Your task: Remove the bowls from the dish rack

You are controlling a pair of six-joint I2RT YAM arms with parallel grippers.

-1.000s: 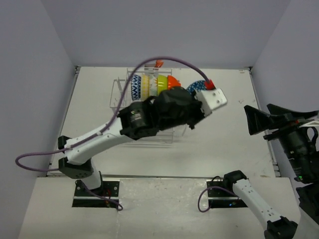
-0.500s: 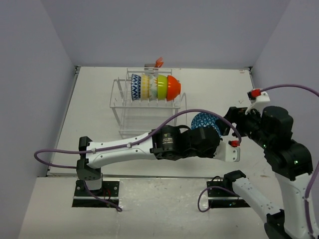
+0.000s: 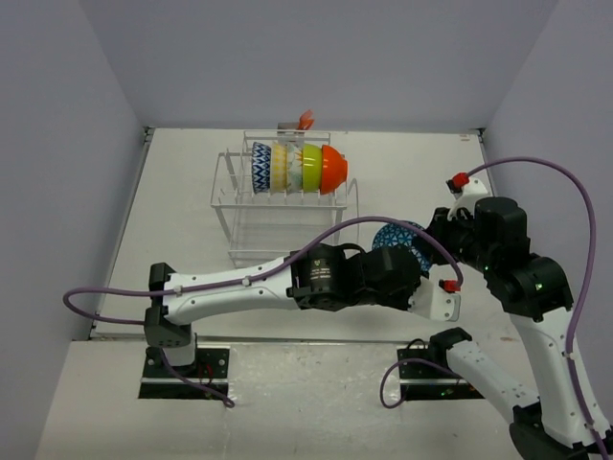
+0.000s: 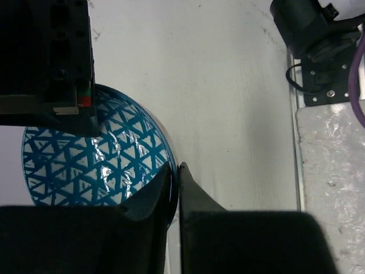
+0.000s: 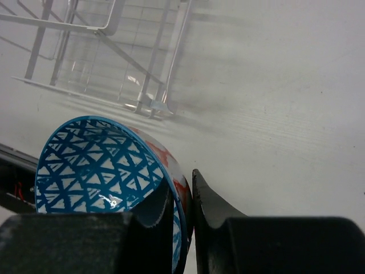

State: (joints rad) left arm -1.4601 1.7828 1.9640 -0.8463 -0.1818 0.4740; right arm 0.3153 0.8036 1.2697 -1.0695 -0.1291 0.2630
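A bowl (image 3: pixel 395 240) with a blue triangle pattern inside and red marks on its white outside hangs tilted above the table, right of the dish rack (image 3: pixel 287 206). My left gripper (image 4: pixel 175 166) has one finger on each side of its rim, close together. From the opposite side my right gripper (image 5: pixel 181 180) is shut on the rim of the same bowl (image 5: pixel 91 165). In the top view the left gripper (image 3: pixel 400 257) and right gripper (image 3: pixel 431 235) meet at the bowl. Several bowls stand on edge in the rack's top slots, from a blue-patterned one (image 3: pixel 260 168) to an orange one (image 3: pixel 333 170).
The rack's near corner and wire foot (image 5: pixel 154 105) lie just beyond the held bowl. A small orange object (image 3: pixel 306 120) sits behind the rack at the back wall. The right arm's base (image 4: pixel 311 34) stands at the table's near edge, and grey walls close in the sides.
The left arm carried the bowl from beside the rack to the right front. The right arm swung in from the right, and its jaws closed on the bowl's rim.
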